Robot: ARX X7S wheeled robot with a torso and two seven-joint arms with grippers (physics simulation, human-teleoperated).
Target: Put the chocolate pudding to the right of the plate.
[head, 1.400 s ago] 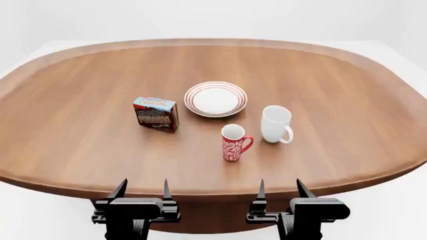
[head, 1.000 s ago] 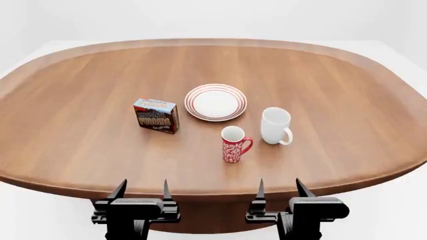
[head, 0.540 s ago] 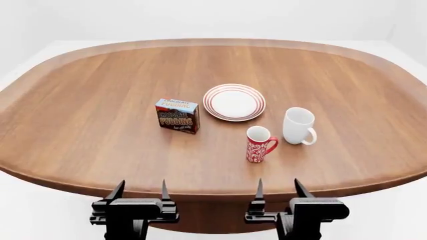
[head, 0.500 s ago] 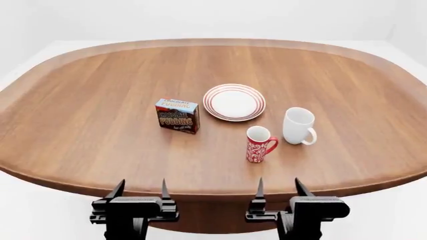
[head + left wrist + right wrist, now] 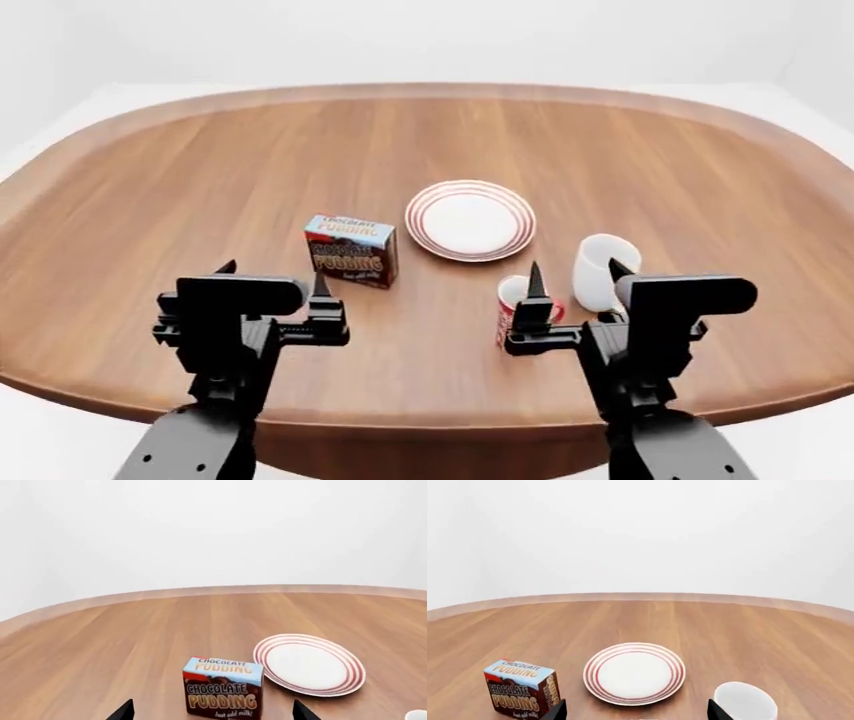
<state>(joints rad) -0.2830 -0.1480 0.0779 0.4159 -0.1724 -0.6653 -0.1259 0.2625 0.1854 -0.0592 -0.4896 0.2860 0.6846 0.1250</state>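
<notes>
Head view: left hand (image 5: pixel 271 287) and right hand (image 5: pixel 575 282) both raised over the near bench (image 5: pixel 160 200) edge, fingers spread apart, nothing held. Red patterned mug (image 5: pixel 513 301) sits just behind the right hand, partly hidden by it; white mug (image 5: pixel 601 266) just beside it to the right. Chocolate pudding box (image 5: pixel 350 250) stands upright ahead of the left hand, label facing the robot, untouched. Plate (image 5: pixel 470 220) lies slightly farther back, to the box's right, near but apart. Box is on the plate's left side.
</notes>
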